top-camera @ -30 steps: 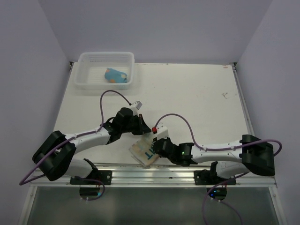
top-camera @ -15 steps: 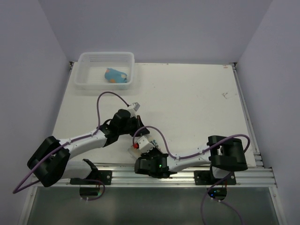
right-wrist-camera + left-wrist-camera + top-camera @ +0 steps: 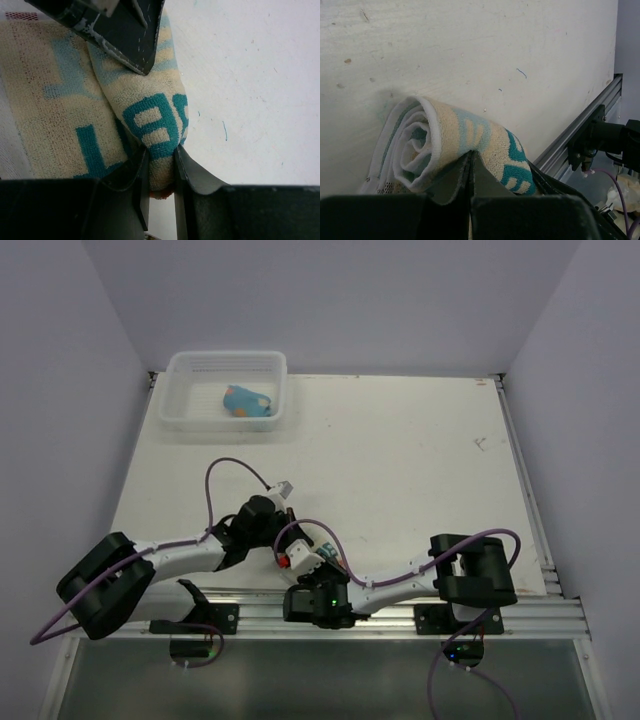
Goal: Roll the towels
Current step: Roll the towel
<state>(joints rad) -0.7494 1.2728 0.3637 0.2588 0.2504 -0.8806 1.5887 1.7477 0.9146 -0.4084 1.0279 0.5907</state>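
Softly limp and light, we judge, the cream towel [image 3: 465, 145] sits part-rolled at the table's [image 3: 400, 460] near edge — our right gripper [image 3: 159, 165] clamping the roll's end, left gripper [image 3: 471, 172] closed against its side. Hold the outer flap, or it unwinds.

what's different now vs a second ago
Both arms pulled back toward the near edge; the right arm folded in, swinging its wrist left. The cream towel went with them and shows rolled in the wrist views. The right gripper stays pinched on its end; the left gripper stays shut, tips on the roll. The blue towel and basket did not move.
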